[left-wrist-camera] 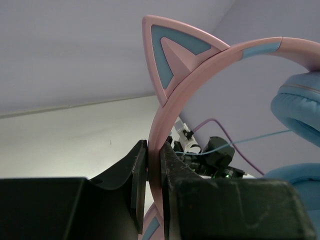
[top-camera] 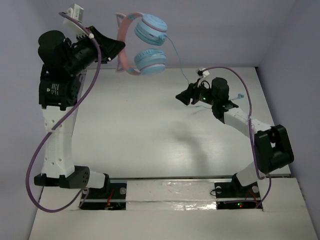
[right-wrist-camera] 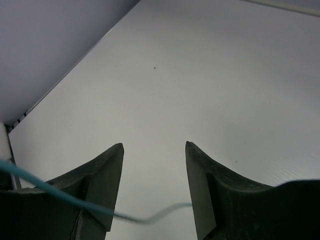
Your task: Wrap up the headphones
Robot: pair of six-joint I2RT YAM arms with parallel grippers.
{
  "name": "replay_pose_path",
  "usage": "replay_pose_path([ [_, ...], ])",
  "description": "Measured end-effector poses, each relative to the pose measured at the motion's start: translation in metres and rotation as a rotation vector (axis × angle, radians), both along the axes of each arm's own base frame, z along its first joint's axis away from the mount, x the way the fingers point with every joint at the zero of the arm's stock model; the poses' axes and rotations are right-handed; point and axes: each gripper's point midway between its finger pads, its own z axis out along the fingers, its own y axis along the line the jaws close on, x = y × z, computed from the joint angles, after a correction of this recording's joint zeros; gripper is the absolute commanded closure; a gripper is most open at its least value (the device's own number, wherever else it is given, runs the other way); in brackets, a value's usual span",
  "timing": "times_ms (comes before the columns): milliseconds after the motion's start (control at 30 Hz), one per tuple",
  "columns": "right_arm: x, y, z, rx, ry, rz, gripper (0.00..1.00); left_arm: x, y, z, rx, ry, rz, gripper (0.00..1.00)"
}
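Headphones (top-camera: 142, 45) held in air above far edge of table (top-camera: 140, 140). Left gripper (left-wrist-camera: 154, 150) clamped on pink headband (left-wrist-camera: 200, 65). Right gripper (right-wrist-camera: 154, 150) jaws apart, nothing pinched; cord (right-wrist-camera: 65, 199) runs loose between them. 0 turns visible around headband or the 2 ear cups (top-camera: 150, 59). Judgement: wrapping not yet begun, all of it left.

The headphones (top-camera: 150, 59) look smooth plastic, the table (top-camera: 150, 135) matt.

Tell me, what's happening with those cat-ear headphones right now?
Left gripper shut on headphones at the headband, held aloft. Right gripper open, cord crossing between its fingers, ungripped. Nothing in the way.
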Motion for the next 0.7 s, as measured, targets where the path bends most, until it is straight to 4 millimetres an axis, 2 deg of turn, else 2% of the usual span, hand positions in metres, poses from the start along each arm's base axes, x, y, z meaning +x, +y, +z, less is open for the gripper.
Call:
replay_pose_path([
  [100, 0.003, 0.000, -0.008, -0.010, 0.009, -0.005, 0.40, 0.000, 0.011, 0.011, -0.043, -0.016, -0.007, 1.00],
  [233, 0.008, 0.002, -0.024, -0.017, 0.040, -0.006, 0.42, -0.009, 0.007, 0.023, -0.091, -0.037, -0.066, 1.00],
  [300, 0.011, 0.005, -0.031, -0.010, 0.053, 0.001, 0.46, -0.016, 0.003, 0.024, -0.111, -0.040, -0.104, 1.00],
  [433, 0.017, 0.011, -0.048, 0.011, 0.098, 0.017, 0.47, -0.026, -0.002, 0.020, -0.139, -0.034, -0.153, 1.00],
  [500, 0.019, 0.013, -0.054, 0.018, 0.116, 0.015, 0.55, -0.027, -0.002, 0.020, -0.143, -0.034, -0.159, 1.00],
  [533, 0.020, 0.013, -0.056, 0.023, 0.118, 0.012, 0.58, -0.028, -0.002, 0.021, -0.147, -0.037, -0.160, 1.00],
  [633, 0.023, 0.014, -0.054, 0.037, 0.114, 0.006, 0.56, -0.028, -0.002, 0.024, -0.159, -0.042, -0.166, 1.00],
  [700, 0.024, 0.015, -0.050, 0.047, 0.098, 0.006, 0.59, -0.028, -0.002, 0.025, -0.163, -0.046, -0.169, 1.00],
])
